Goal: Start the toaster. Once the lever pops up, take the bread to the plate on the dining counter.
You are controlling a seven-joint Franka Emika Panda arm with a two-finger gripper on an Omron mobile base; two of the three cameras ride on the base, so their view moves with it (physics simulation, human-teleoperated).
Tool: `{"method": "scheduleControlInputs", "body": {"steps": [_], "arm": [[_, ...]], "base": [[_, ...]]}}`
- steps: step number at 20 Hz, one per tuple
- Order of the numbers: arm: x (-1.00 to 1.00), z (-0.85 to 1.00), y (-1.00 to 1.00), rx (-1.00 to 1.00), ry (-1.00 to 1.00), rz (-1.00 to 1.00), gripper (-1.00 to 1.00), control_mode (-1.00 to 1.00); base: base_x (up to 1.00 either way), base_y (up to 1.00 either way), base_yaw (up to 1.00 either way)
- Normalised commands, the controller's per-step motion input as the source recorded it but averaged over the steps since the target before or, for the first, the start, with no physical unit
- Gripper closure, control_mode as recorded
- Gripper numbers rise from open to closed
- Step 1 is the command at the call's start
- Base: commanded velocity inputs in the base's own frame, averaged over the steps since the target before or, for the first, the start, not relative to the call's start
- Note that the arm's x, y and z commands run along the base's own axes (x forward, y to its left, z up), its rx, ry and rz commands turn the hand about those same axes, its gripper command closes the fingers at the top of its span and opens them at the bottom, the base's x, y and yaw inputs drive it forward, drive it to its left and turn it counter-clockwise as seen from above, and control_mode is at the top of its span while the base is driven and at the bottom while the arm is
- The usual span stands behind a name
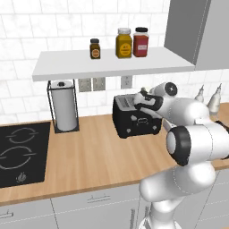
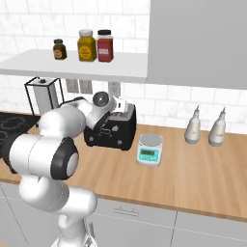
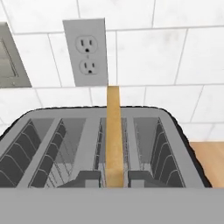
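The gripper (image 3: pixel 114 177) sits low over the toaster (image 3: pixel 175 131), its two dark fingertips (image 3: pixel 89 178) closed against either side of the bread (image 3: pixel 113 135), which stands upright and edge-on in the third slot from the left and rises well above the toaster's top. The other three slots show bare wire racks. Behind the toaster a white tiled wall carries a grey outlet plate (image 3: pixel 85 51) with two sockets just above the bread's top edge, and a patch of wooden table (image 3: pixel 212 159) shows at the right.

Arm reaching forward, hand (image 3: pixel 114 177) fingers nearly closed, gripping
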Motion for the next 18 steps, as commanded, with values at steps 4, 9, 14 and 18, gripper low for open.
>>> {"method": "scheduleControlInputs", "body": {"steps": [4, 9, 14, 18], "arm": [[-0.14, 0.71, 0.0, 0.02, 0.0, 0.0, 1.0, -1.0], [-0.27, 0.52, 0.0, 0.02, -0.02, 0.0, 1.0, -1.0], [-0.58, 0.29, 0.0, 0.0, -0.01, 0.0, 1.0, -1.0], [-0.66, 0.33, 0.01, 0.0, -0.03, 0.0, 1.0, -1.0]], "base": [[0.0, 0.0, 0.0], [0.0, 0.0, 0.0], [0.0, 0.0, 0.0], [0.0, 0.0, 0.0]]}}
